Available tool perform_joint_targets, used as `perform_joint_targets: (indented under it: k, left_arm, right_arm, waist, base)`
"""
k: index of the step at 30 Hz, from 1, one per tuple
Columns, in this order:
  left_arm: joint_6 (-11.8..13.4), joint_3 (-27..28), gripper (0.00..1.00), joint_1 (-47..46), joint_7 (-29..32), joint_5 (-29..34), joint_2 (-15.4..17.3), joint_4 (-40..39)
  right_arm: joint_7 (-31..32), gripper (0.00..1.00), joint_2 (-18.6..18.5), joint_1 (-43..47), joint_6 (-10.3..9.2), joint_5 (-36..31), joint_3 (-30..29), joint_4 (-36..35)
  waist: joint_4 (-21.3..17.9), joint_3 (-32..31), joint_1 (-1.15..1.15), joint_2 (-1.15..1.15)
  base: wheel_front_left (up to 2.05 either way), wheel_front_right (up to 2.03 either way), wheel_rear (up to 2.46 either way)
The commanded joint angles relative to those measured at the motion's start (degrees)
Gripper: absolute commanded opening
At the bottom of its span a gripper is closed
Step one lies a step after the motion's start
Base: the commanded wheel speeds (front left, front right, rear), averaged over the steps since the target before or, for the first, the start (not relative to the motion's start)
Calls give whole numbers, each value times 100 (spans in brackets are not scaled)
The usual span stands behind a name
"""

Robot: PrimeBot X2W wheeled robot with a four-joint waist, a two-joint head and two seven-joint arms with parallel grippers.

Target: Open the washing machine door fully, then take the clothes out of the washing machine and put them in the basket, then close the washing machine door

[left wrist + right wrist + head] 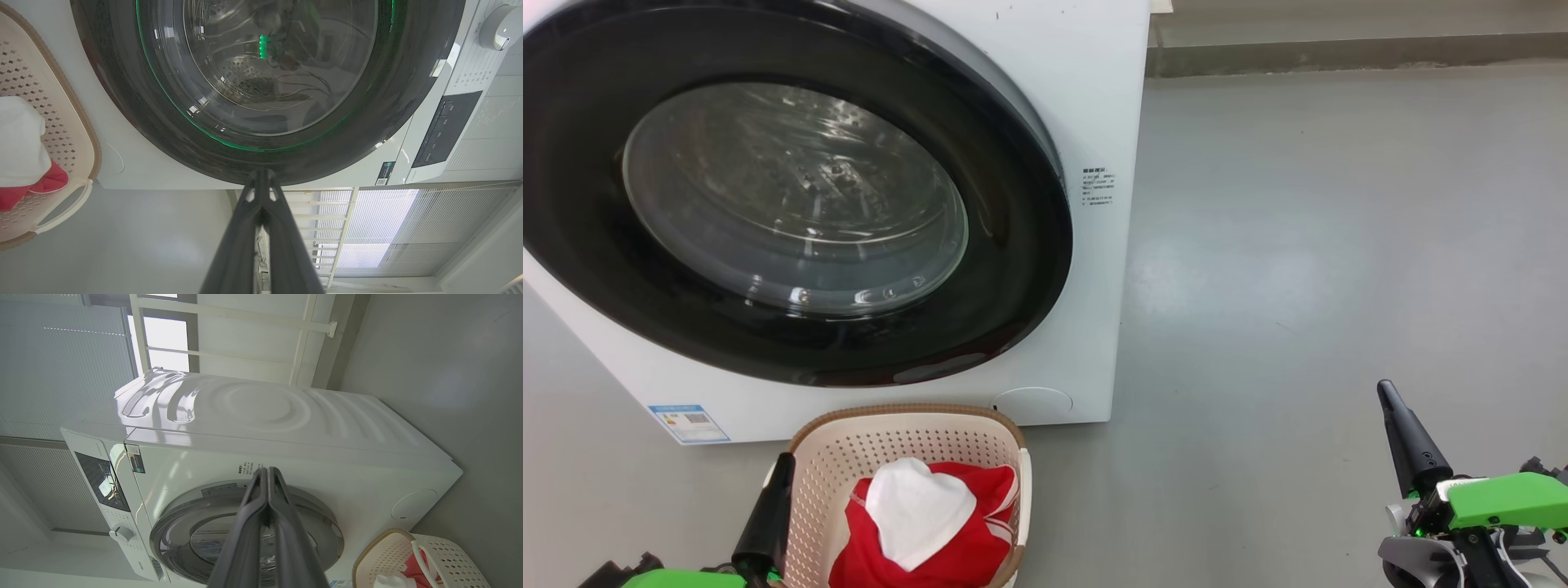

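The door (1021, 269) looks shut, straight ahead of the left gripper (783, 467) beside the basket (907, 411) of clothes (964, 555), right gripper (1388, 394) farther; both jaws closed, empty.

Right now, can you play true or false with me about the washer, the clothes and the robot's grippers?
1. The white boxy washing machine has its big round black-rimmed glass door shut. True.
2. The red and white fabric clothes lie inside the washing machine. False: they lie in the cream perforated plastic basket.
3. That basket stands on the grey floor in front of the washing machine. True.
4. The right gripper holds a garment. False: it is shut and empty.
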Motion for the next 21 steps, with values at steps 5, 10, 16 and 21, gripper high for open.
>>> perform_joint_targets:
  k: [5, 10, 16, 21]
  left_arm:
    - [-41, 209, 0, -260, 35, 6, 77, -156]
    - [-41, 213, 0, -261, 38, 10, 74, -156]
    - [-41, 218, 0, -261, 42, 14, 71, -156]
    - [-41, 221, 0, -261, 44, 17, 69, -156]
  right_arm:
    - [35, 0, -67, -241, -3, 7, 56, -179]
    - [41, 0, -61, -241, -3, 1, 48, -179]
    - [48, 0, -55, -242, -3, -6, 40, -178]
    - [53, 0, -50, -243, -3, -12, 33, -178]
  waist:
    - [0, 0, 0, 0]
    - [0, 0, 0, 0]
    - [0, 0, 0, 0]
    - [0, 0, 0, 0]
  base:
    - [0, 0, 0]
    - [0, 0, 0]
    - [0, 0, 0]
    - [0, 0, 0]
